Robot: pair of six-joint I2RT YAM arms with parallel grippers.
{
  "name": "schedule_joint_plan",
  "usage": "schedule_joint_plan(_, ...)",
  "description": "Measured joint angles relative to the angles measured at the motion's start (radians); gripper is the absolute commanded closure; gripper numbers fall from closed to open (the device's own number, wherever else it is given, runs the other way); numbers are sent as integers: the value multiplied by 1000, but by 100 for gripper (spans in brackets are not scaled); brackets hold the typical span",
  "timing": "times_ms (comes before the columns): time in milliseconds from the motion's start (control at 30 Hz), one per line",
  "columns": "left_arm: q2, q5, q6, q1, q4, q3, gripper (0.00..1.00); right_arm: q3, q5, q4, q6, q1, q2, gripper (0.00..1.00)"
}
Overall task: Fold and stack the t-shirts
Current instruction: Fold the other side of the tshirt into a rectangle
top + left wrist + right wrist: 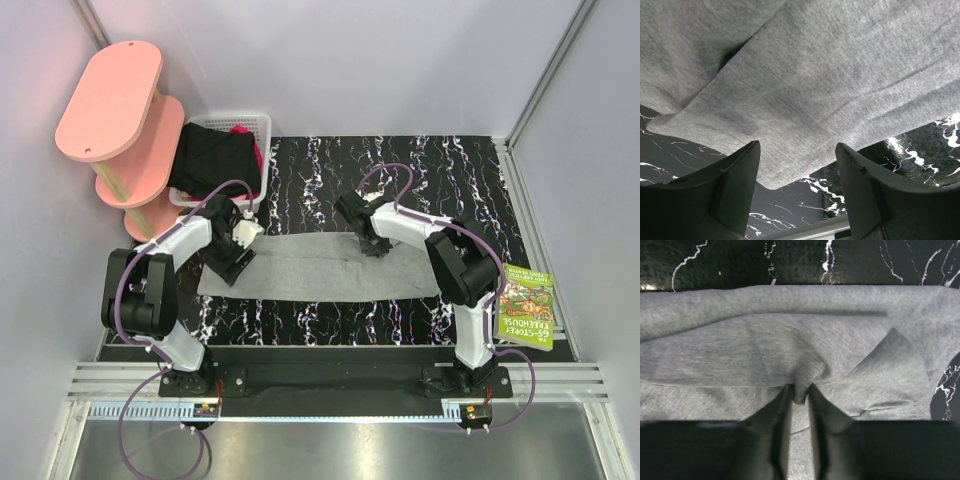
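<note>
The light grey t-shirt (320, 267) lies folded into a long strip across the middle of the dark marbled table. My left gripper (232, 266) hangs over its left end, jaws wide open and empty; in the left wrist view the grey cloth (805, 85) lies just beyond the fingertips (751, 150). My right gripper (373, 246) sits at the strip's far edge and is shut on a pinch of the grey shirt (800, 390). The black garment (214, 157) and a bit of magenta cloth (240, 129) lie in the basket.
A white lattice basket (256, 127) stands at the back left by a pink three-tier shelf (110, 100). A green book (526, 306) lies at the table's right edge. Walls close in the left, back and right.
</note>
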Motion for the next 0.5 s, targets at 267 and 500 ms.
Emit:
schedule_joint_plan(267,-6,0,0,0,-1,-2,34,14,5,6,-5,-24,7,97)
schedule_joint_plan(500,-8,1,0,0,-2,-4,34,74,29,3,-28,-73,8,97)
